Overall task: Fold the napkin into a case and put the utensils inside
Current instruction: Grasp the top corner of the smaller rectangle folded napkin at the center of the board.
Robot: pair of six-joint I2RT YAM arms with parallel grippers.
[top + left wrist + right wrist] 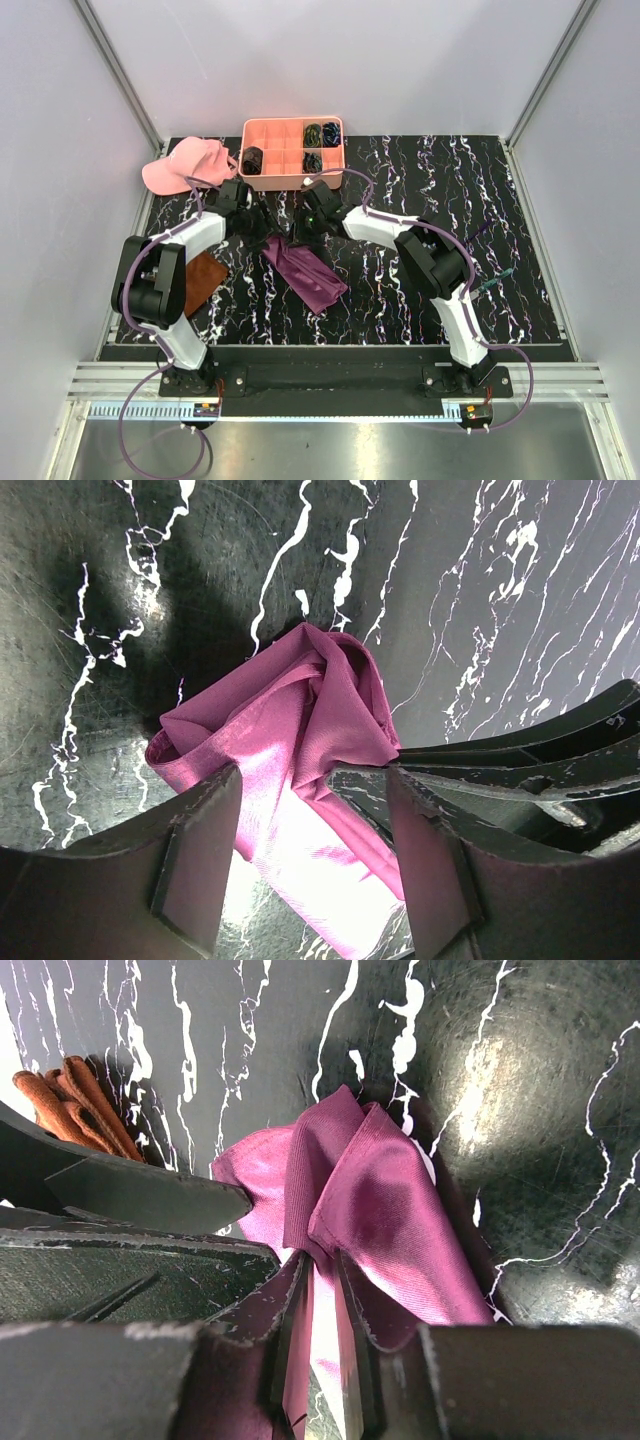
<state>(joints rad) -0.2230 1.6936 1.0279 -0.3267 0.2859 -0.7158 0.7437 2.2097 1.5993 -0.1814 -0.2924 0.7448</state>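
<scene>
Folding step: the right end effector (318, 1260) pinches the napkin (385, 1200) at its bunched far end; the left end effector (305, 785) stands open astride it. Next, probably, the left closes on the cloth.

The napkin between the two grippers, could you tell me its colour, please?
The napkin is magenta-purple, slightly shiny; clearest in the right wrist view.

The left arm (195, 233) and right arm (380, 227) converged near the frame's centre. The left gripper (312, 780) gaped wide, and the right gripper (318, 1265) pinched the napkin (380, 1190).
</scene>
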